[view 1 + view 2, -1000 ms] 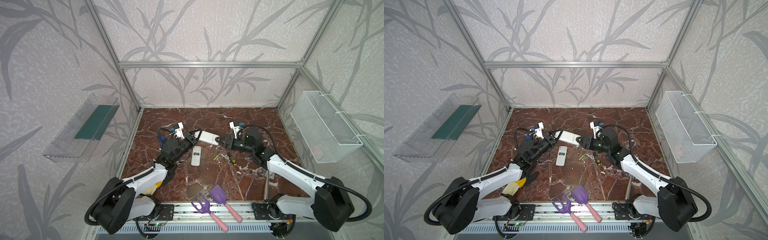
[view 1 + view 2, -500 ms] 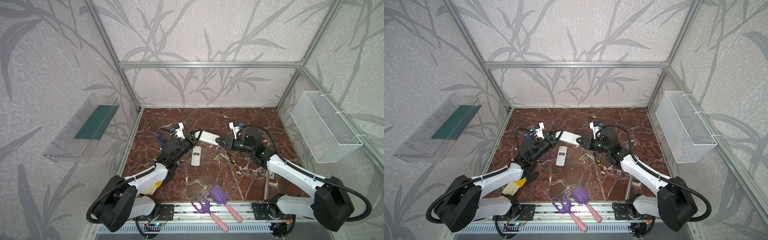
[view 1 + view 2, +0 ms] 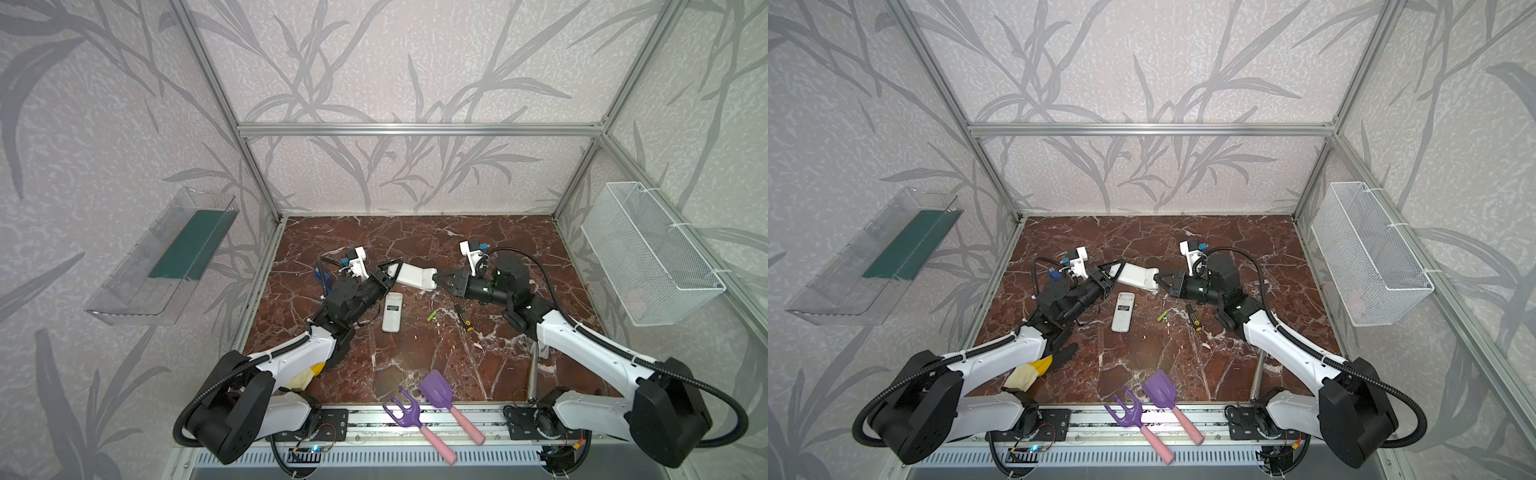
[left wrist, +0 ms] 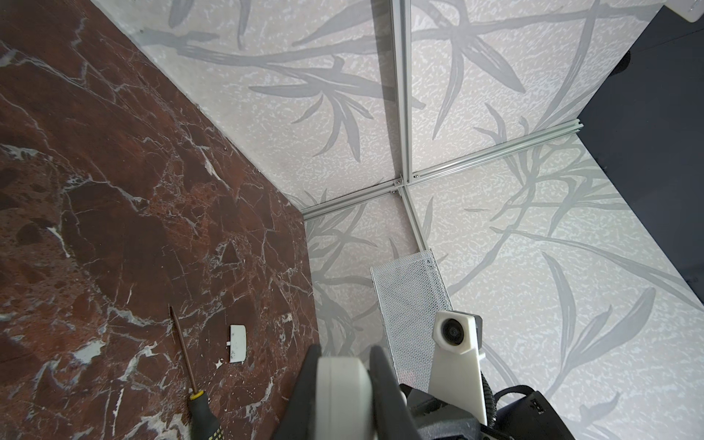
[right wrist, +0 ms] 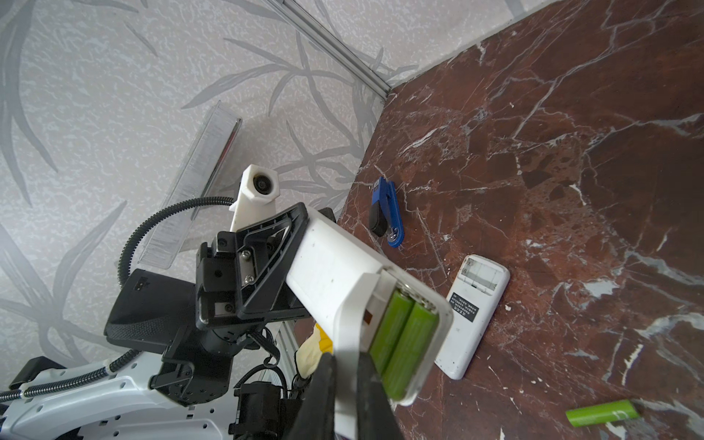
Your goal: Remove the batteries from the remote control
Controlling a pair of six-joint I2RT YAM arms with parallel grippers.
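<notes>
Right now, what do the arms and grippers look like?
The left arm and right arm have white shells, black joints and bases, and a black corrugated cable looping at each base. The left gripper and right gripper have black triangular fingers and a white camera mount.

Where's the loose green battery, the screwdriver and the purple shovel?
loose green battery (image 5: 602, 418): right wrist view, its middle.
screwdriver (image 3: 464, 319): in a top view, its handle.
purple shovel (image 3: 434, 389): in a top view, its blade.

Lime-green batteries (image 5: 404, 335), white remote (image 5: 331, 266), red-brown white-veined table (image 5: 571, 152).
</notes>
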